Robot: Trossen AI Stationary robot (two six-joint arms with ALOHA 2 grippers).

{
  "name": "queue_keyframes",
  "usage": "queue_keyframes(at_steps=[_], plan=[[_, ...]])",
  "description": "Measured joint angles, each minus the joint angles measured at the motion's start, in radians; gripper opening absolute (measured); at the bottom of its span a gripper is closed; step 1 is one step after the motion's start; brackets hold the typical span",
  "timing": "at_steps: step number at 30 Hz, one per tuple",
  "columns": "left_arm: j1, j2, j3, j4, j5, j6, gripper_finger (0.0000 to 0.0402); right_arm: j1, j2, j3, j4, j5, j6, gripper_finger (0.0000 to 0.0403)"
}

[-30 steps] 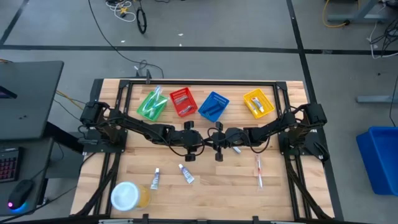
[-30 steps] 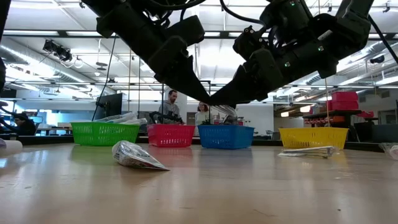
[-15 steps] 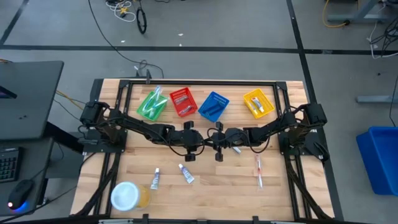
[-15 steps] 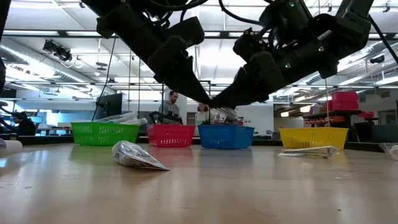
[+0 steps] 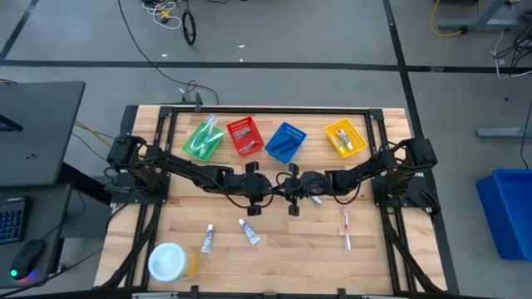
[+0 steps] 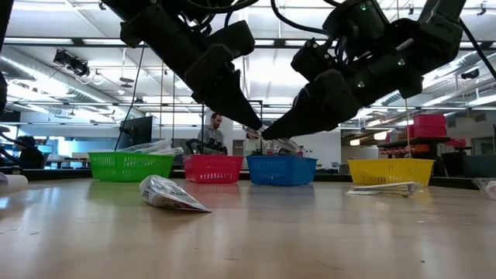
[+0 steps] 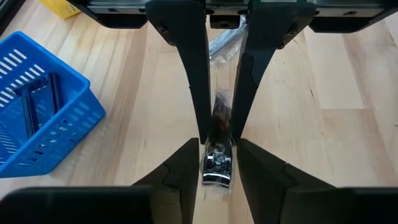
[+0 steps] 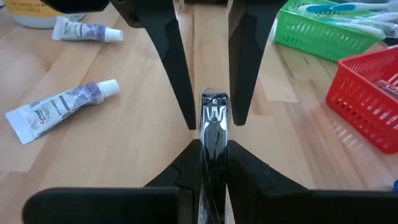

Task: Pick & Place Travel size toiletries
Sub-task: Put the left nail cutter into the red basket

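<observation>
Both grippers meet tip to tip above the table's middle. A chrome nail clipper (image 8: 214,127) in a clear packet runs along between them, clear of the table. My right gripper (image 8: 213,152) is shut on it. My left gripper (image 7: 216,152) is open, with a finger on either side of the clipper's end (image 7: 216,167); I see no touch. Two white tubes (image 5: 207,239) (image 5: 249,232) and a wrapped toothbrush (image 5: 347,230) lie flat on the near half of the table. My right gripper pinches the clipper's chrome body (image 8: 214,146) between its two fingers, which lie along it. It comes roughly level from the table's right. The clipper is lifted clear, and the packet's crinkled tail (image 6: 284,144) hangs below the fingers.
Green (image 5: 204,139), red (image 5: 244,136), blue (image 5: 286,141) and yellow (image 5: 345,137) baskets stand in a row along the far side, with items in them. A white-lidded yellow jar (image 5: 170,262) sits at the near left corner. People show in the room behind the table.
In the low view the two grippers' tips are close together, as they were a second ago. My right gripper has dipped a little with the clipper. My left arm has kept still.
</observation>
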Motion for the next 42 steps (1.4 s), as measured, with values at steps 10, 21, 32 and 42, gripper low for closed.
queue_keyframes(at_steps=[10, 21, 32, 42], plan=[[0.0, 0.0, 0.0, 0.0, 0.002, -0.003, 0.01, 0.0, 0.0, 0.0, 0.008, -0.015, 0.024, 0.0058], [0.0, 0.0, 0.0, 0.0, 0.001, -0.005, 0.0106, 0.0, 0.0, 0.0, 0.008, -0.016, 0.027, 0.0058], [0.0, 0.0, 0.0, 0.0, -0.003, -0.004, 0.0137, 0.0, 0.0, 0.0, 0.002, -0.017, 0.027, 0.0058], [0.0, 0.0, 0.0, 0.0, -0.003, -0.004, 0.0114, 0.0, 0.0, 0.0, 0.014, -0.017, 0.027, 0.0058]])
